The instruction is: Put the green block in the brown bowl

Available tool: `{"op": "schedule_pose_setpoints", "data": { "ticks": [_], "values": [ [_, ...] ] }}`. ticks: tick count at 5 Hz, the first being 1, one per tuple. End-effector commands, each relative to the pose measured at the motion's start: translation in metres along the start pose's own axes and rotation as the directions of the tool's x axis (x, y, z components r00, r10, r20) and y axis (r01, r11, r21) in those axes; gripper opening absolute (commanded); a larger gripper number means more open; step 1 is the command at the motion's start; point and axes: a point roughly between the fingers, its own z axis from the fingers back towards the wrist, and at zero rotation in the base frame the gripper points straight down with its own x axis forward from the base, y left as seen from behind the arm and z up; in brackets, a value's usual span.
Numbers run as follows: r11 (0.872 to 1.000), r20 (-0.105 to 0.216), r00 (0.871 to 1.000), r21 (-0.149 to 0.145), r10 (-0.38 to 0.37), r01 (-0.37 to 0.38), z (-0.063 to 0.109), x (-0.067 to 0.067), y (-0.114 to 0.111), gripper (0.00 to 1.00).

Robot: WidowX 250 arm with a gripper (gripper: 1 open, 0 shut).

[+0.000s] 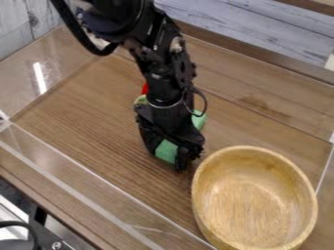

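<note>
The green block (197,119) lies flat on the wooden table, just left of the brown bowl (200,186). It is a light green bar, and the black arm hides its middle. My gripper (170,155) points straight down over the near end of the block. Its black fingers stand open, one on either side of the block, low by the table. I see no squeeze on the block. The bowl is a wide, shallow, tan wooden dish with nothing in it, at the lower right, close to the gripper.
Clear acrylic walls (78,171) fence the table along the front and the left side. A small red spot (143,98) peeks out behind the arm. Light planks run along the back edge.
</note>
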Motion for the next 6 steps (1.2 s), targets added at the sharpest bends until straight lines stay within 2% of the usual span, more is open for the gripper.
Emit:
{"op": "schedule_pose_setpoints", "data": {
  "ticks": [1, 3, 5, 6],
  "values": [
    [0.998, 0.027, 0.998, 0.003, -0.065, 0.065, 0.006, 0.002, 0.010, 0.00],
    [0.997, 0.039, 0.996, 0.010, -0.074, 0.074, 0.014, 0.007, -0.012, 0.00],
    [0.999, 0.066, 0.997, 0.028, -0.031, 0.029, 0.034, 0.001, 0.015, 0.00],
    [0.999, 0.075, 0.997, 0.032, -0.003, 0.001, 0.039, -0.002, 0.026, 1.00]
  ]
}}
